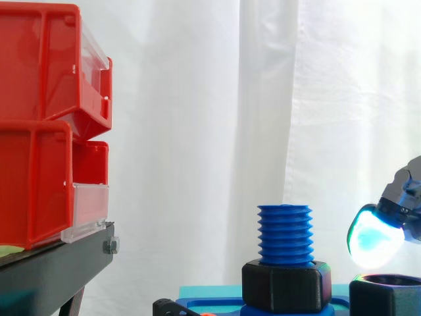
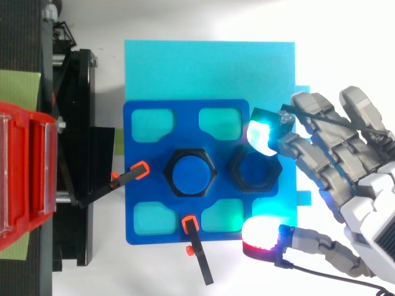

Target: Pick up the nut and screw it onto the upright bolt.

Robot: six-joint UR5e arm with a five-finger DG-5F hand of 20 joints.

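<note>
A blue threaded bolt (image 1: 284,234) stands upright in the middle of the blue base plate (image 2: 139,185), with a black hex nut (image 1: 286,284) seated round its foot. A second, loose black nut (image 2: 255,169) lies on the plate just right of the bolt. My hand (image 2: 370,185) comes in from the right, open, fingers spread. One cyan-glowing fingertip (image 2: 262,134) hovers at the far rim of the loose nut, just above it in the side view. The red-white thumb pad (image 2: 262,234) sits off the plate's near right corner, apart from the nut.
Stacked red bins (image 1: 39,125) rest on a black stand (image 1: 59,263) at the left. Two black clamps with orange tips (image 2: 139,169) hold the plate at its left and front edges. A cyan sheet (image 2: 210,68) lies under the plate.
</note>
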